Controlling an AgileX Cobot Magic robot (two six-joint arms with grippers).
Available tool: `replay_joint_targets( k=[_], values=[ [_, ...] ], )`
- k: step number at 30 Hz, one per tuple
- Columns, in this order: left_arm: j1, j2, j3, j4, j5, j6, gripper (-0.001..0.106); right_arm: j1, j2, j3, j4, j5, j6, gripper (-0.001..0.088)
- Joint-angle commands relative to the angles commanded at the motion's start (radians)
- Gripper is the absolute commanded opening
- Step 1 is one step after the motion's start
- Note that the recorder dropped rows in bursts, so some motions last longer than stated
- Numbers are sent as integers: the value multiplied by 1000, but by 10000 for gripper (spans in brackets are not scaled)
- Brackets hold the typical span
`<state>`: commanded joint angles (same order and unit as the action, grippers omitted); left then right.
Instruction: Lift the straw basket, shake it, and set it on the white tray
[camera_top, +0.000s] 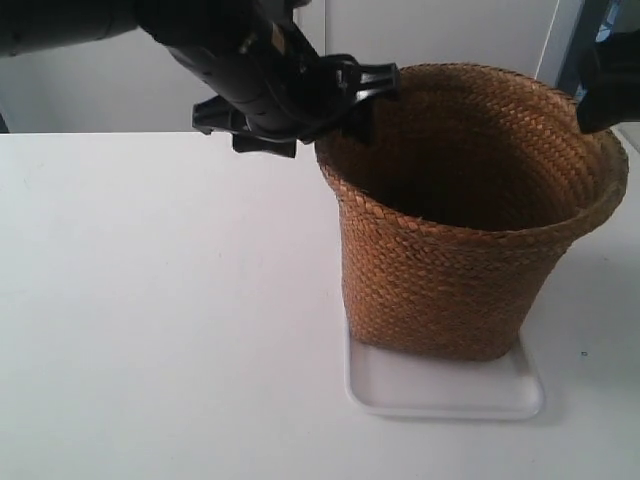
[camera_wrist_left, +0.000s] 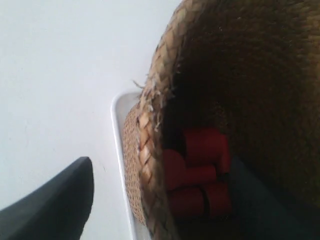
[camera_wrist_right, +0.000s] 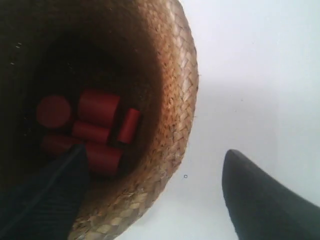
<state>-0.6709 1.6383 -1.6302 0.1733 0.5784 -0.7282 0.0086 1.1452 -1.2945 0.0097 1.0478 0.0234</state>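
The straw basket stands upright on the white tray, whose near edge shows in front of its base. In the left wrist view my left gripper is open astride the braided rim, one finger outside over the table and one dim inside. The tray's edge shows beside the basket wall. My right gripper is open too, straddling the rim with clear gaps on both sides. The arm at the exterior view's left is at the rim, and the arm at its right hangs above the rim's other side.
Several red cylinders lie at the bottom of the basket, also seen as red cylinders in the left wrist view. The white table stretches to the exterior view's left and front. A white wall stands behind.
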Motion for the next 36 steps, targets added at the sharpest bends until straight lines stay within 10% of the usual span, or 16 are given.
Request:
replay_joint_targets(
  k=[7, 17, 24, 36],
  values=[
    [0, -96, 0, -9, 97, 162, 682, 2, -115, 21, 10, -24, 0, 661],
    [0, -207, 4, -55, 228, 367, 3, 2, -262, 105, 300, -35, -135, 276],
    [0, -306, 66, -197, 221, 529, 0, 2, -376, 195, 355, -47, -212, 58],
    [0, -621, 422, -233, 30, 625, 0, 2, -670, 404, 350, -147, -287, 34]
  ],
)
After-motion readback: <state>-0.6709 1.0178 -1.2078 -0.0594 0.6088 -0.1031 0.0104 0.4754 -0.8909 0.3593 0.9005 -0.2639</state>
